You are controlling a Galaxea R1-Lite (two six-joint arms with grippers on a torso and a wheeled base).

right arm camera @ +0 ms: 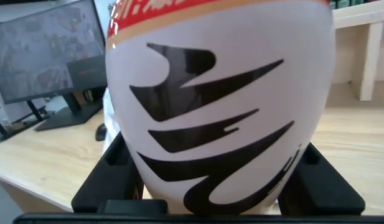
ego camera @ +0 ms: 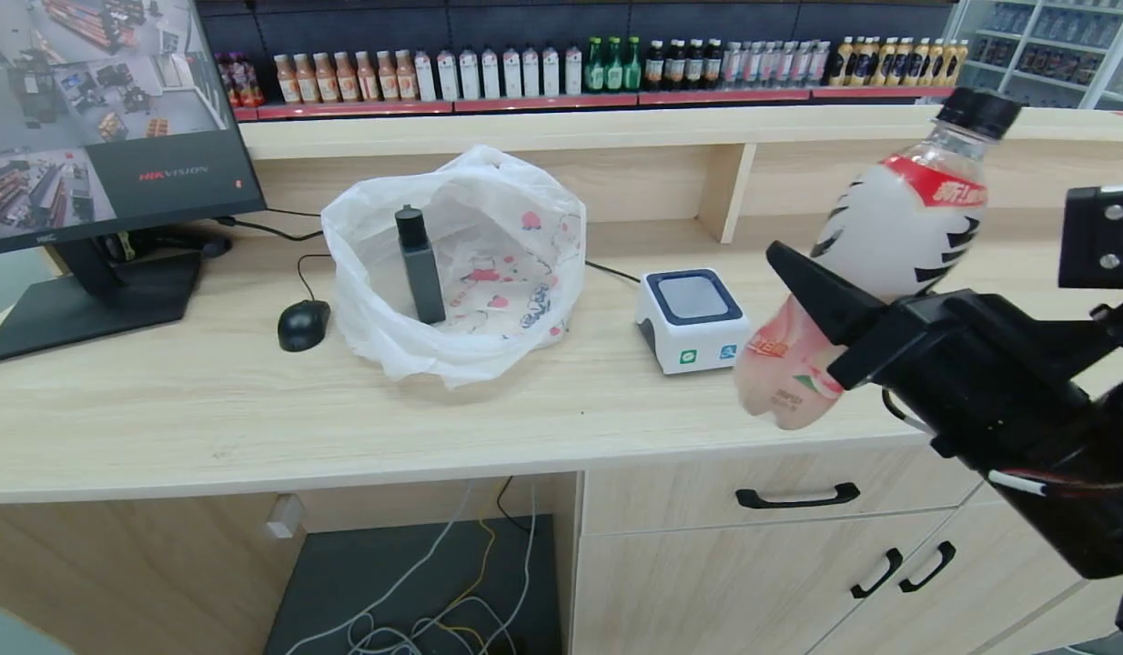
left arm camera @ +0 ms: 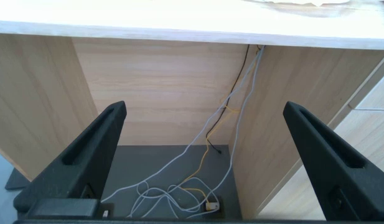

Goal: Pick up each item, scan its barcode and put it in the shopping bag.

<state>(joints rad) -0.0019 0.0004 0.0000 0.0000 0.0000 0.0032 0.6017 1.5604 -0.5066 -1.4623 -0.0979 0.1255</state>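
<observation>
Bottle (ego camera: 889,246), white with black stripes, tilted, clamped in right pincer (ego camera: 825,296) over desk (ego camera: 161,428) edge near scanner (ego camera: 692,318). Left pincer (left arm camera: 204,124) wide open, empty, above desk height. Shopping bag (ego camera: 516,227) holds upright dark container (ego camera: 419,264).

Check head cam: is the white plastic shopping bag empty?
No, a dark grey rectangular bottle stands upright inside the white plastic shopping bag.

A: The surface (ego camera: 161,409)?
B: Pale wood grain, matt. The bag (ego camera: 548,273) is thin, crinkled plastic.
A: And the bottle (ego camera: 889,227)?
B: Glossy plastic, smooth label. The scanner (ego camera: 693,318) is smooth white plastic; the left claw (left arm camera: 204,118), matt black plastic.
</observation>
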